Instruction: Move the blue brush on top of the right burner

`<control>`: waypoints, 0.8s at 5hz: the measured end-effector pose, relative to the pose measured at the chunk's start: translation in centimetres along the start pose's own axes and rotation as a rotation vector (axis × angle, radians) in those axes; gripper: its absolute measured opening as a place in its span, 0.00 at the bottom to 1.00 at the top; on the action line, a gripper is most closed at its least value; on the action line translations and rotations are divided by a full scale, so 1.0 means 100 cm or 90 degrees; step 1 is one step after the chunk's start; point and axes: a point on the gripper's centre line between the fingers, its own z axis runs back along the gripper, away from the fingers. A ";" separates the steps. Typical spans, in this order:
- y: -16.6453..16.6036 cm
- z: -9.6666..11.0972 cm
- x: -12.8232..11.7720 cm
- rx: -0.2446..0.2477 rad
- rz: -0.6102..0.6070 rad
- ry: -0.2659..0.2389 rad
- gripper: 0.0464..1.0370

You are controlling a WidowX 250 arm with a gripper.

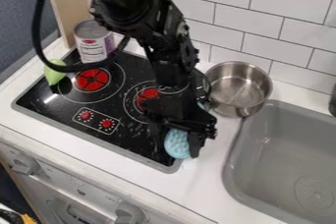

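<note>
The black gripper [179, 138] hangs low over the front right corner of the stove, beside the counter. Directly at it is the rounded, bumpy light blue head of the brush [177, 144], partly covered by the gripper's black parts. A small bit of blue shows farther back, next to the arm and near the pot. Whether the brush is held or resting on the stove's edge cannot be told. The right burner [146, 96] glows red behind and left of the gripper, its right side hidden by the arm.
A steel pot [238, 89] stands on the counter right of the stove, close to the arm. The grey sink [289, 169] lies at the right. A can [94, 41] and a green object [55, 72] are at the stove's far left, near the left burner [91, 79].
</note>
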 end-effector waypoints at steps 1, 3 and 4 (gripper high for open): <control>0.002 0.011 -0.028 0.012 -0.008 0.022 0.73; 0.007 0.059 -0.044 -0.014 -0.013 -0.031 0.73; 0.022 0.101 -0.025 -0.062 0.094 -0.099 0.73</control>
